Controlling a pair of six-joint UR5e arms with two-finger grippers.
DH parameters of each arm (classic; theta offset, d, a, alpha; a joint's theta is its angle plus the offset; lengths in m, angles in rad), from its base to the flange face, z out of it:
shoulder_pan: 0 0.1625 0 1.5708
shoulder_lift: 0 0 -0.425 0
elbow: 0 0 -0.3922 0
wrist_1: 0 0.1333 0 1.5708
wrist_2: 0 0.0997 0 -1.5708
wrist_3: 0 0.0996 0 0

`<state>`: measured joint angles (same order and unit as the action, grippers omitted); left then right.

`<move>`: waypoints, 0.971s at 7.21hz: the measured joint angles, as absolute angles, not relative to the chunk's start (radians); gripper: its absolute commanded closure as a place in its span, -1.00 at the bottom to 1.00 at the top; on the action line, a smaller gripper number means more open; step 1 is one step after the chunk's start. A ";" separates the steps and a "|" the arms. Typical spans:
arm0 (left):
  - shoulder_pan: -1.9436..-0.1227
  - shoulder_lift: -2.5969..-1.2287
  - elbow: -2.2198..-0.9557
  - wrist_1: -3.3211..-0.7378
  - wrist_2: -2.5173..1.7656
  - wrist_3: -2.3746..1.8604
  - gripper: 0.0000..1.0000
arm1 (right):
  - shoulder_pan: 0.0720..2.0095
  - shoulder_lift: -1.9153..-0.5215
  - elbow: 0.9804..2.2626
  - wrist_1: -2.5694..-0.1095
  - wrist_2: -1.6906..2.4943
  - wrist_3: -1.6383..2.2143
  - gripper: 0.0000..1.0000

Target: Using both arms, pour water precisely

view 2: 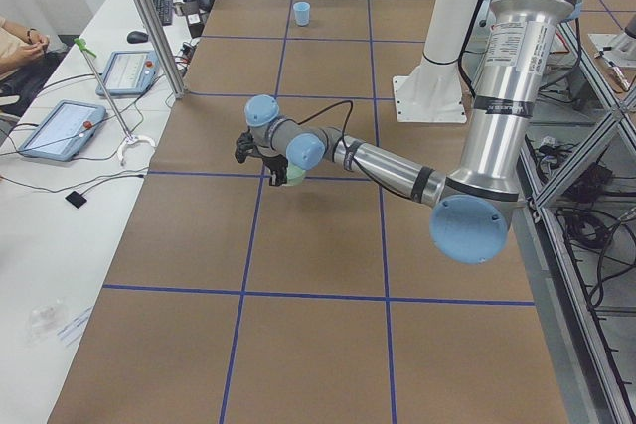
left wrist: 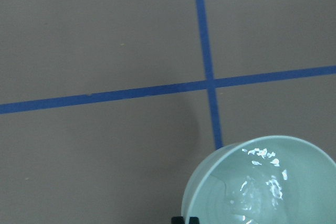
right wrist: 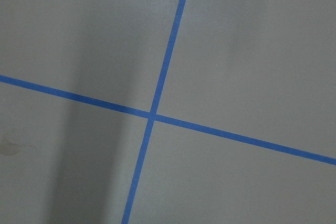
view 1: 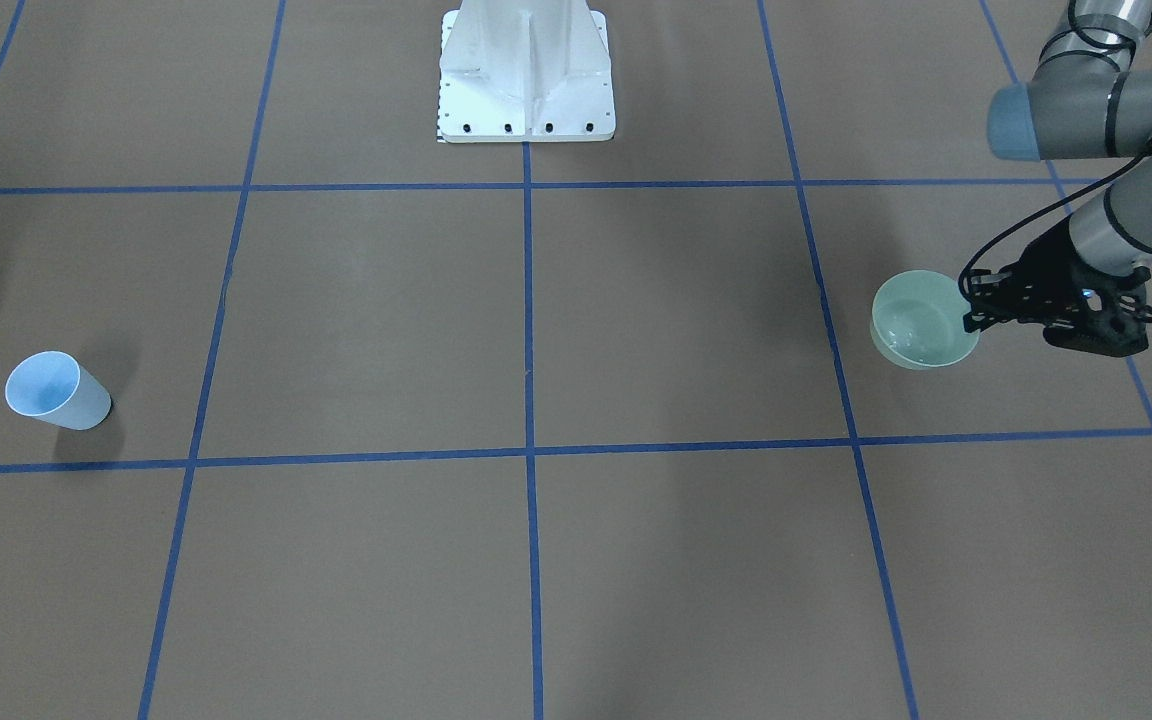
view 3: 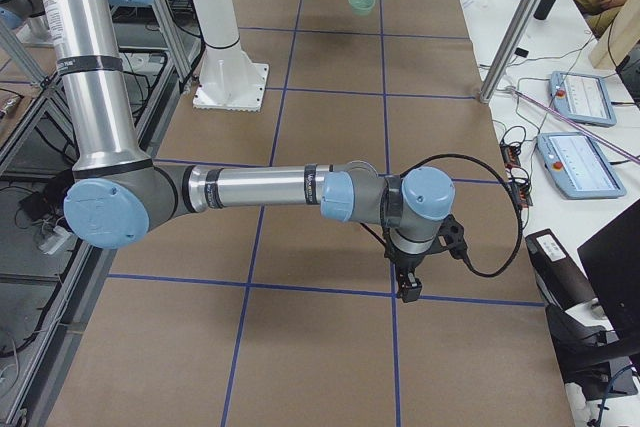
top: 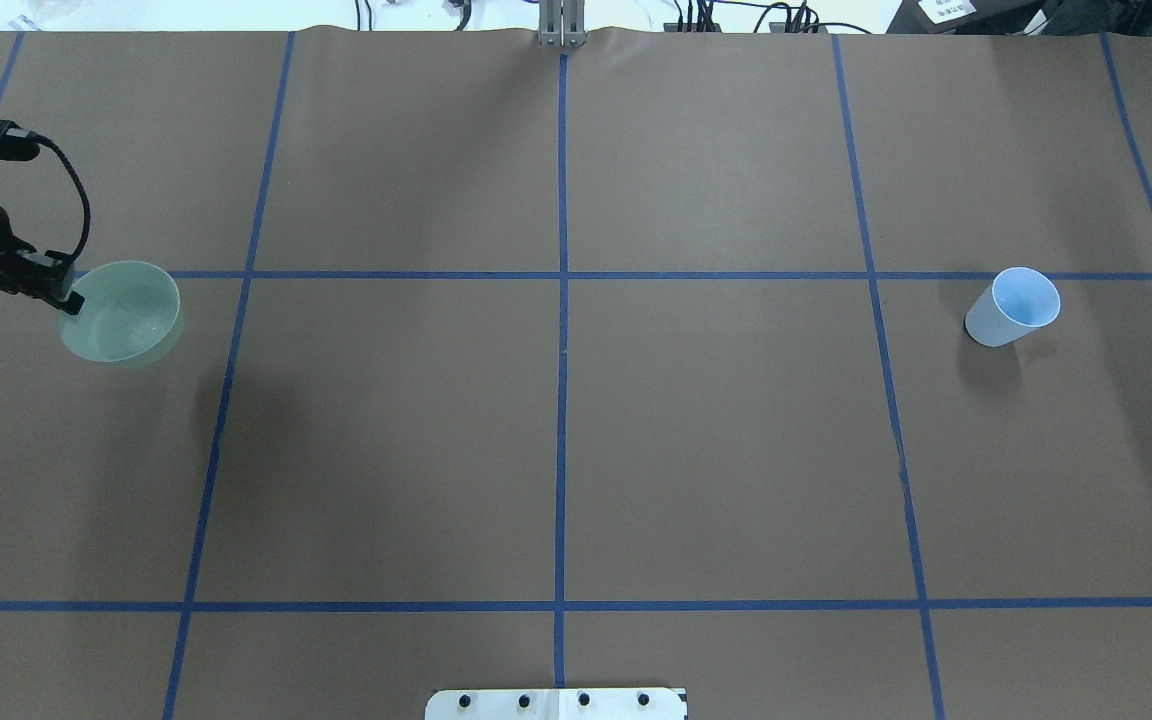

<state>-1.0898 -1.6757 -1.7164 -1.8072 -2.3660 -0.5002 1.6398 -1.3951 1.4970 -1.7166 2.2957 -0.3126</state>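
A pale green bowl point(view 1: 921, 322) point(top: 121, 312) is far out on my left side. It holds a little water point(left wrist: 260, 184), seen as white glints. My left gripper point(view 1: 971, 305) point(top: 68, 296) is shut on the bowl's rim. The bowl hangs above the table. A light-blue cup point(view 1: 56, 390) point(top: 1014, 305) stands upright and alone far out on my right side. My right gripper point(view 3: 410, 289) shows only in the exterior right view, high over the table near its end and pointing down. I cannot tell if it is open or shut.
The white pedestal point(view 1: 526, 70) stands at the middle of my edge of the table. Blue tape lines point(top: 562, 400) grid the brown table. Metal posts point(view 2: 149, 27) and a side bench with tablets point(view 3: 575, 97) run along the operators' side.
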 measured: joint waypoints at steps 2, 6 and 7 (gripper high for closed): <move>-1.099 -1.569 -1.708 -1.933 -2.365 -0.486 1.00 | 1.640 -1.393 1.498 -1.716 2.296 -0.311 -1.00; -1.097 -1.510 -1.627 -2.118 -2.359 -0.527 0.96 | 1.640 -1.386 1.498 -1.717 2.296 -0.302 -1.00; -1.096 -1.515 -1.609 -2.136 -2.359 -0.542 0.60 | 1.640 -1.385 1.498 -1.717 2.296 -0.301 -1.00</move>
<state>-1.0963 -1.5152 -1.6094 -2.1361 -2.3593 -0.5416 1.6398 -1.3846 1.4984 -1.7165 2.2964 -0.3009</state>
